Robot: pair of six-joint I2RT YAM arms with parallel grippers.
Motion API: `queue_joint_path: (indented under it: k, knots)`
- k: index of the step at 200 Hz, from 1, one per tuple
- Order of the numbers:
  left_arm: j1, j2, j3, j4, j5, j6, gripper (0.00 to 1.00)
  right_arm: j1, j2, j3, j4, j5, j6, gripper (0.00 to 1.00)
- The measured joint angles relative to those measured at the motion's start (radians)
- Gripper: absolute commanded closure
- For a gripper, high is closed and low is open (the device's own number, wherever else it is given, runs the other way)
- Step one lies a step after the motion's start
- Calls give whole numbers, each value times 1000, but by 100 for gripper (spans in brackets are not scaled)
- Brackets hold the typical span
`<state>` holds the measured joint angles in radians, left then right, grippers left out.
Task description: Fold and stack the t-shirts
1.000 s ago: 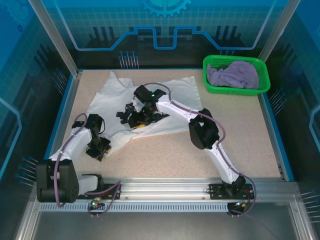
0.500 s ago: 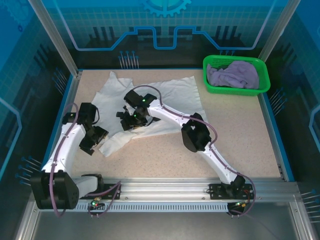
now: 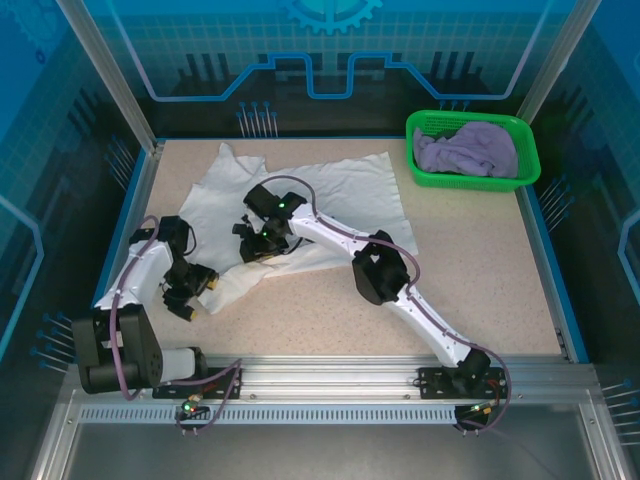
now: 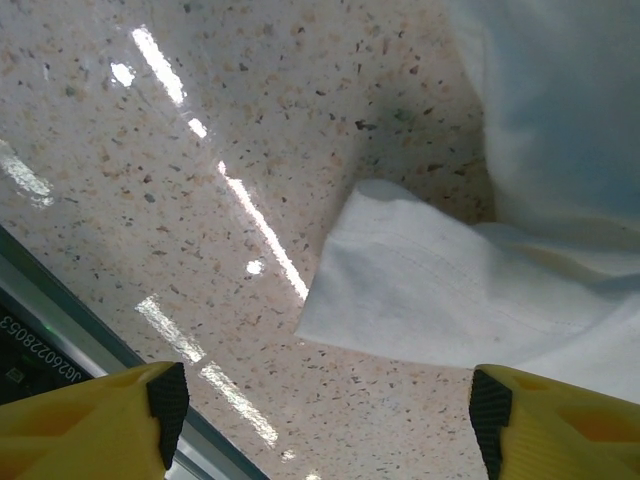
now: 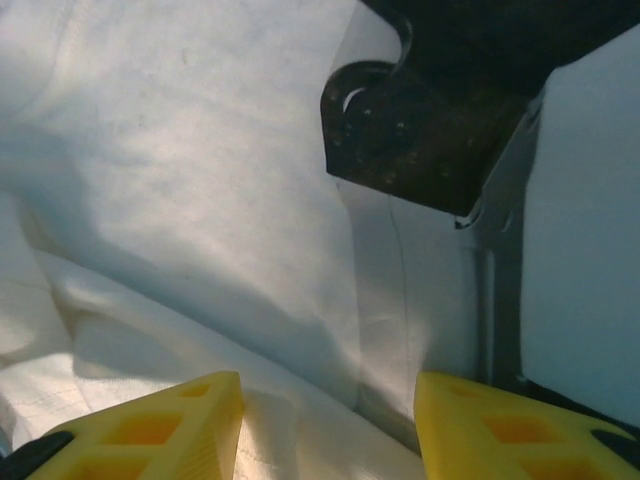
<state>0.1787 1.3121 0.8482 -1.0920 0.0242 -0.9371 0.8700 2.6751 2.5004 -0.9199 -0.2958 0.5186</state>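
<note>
White t-shirt (image 3: 335, 195) lies spread and rumpled on the speckled table (image 3: 480, 270); the lavender t-shirt (image 3: 468, 150) sits bunched in the green basket (image 3: 470, 182).

The cloth looks light, limp and prone to creasing, so it is best pinched at a hem corner or sleeve edge and drawn low and slowly. The left gripper (image 3: 193, 300) hangs open with nothing between its fingers, and the left wrist view shows a loose corner of the shirt lying just ahead of it. The right gripper (image 3: 262, 243) stands over the shirt's near edge with its jaws apart and cloth beneath them, not pinched. Compared with a second ago, the right arm has swung further left across the shirt, and the left gripper has stayed close to the near-left edge.
</note>
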Motion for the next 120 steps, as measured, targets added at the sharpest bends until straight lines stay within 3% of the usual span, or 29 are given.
queue_joint_path:
  k: [54,120]
  knots:
    - [1,18,0,9,0,1,26,8,2,0,6,-56,-7,57]
    - [2,19,-16,34,0,20,34,8,2,0,24,-99,-16,82]
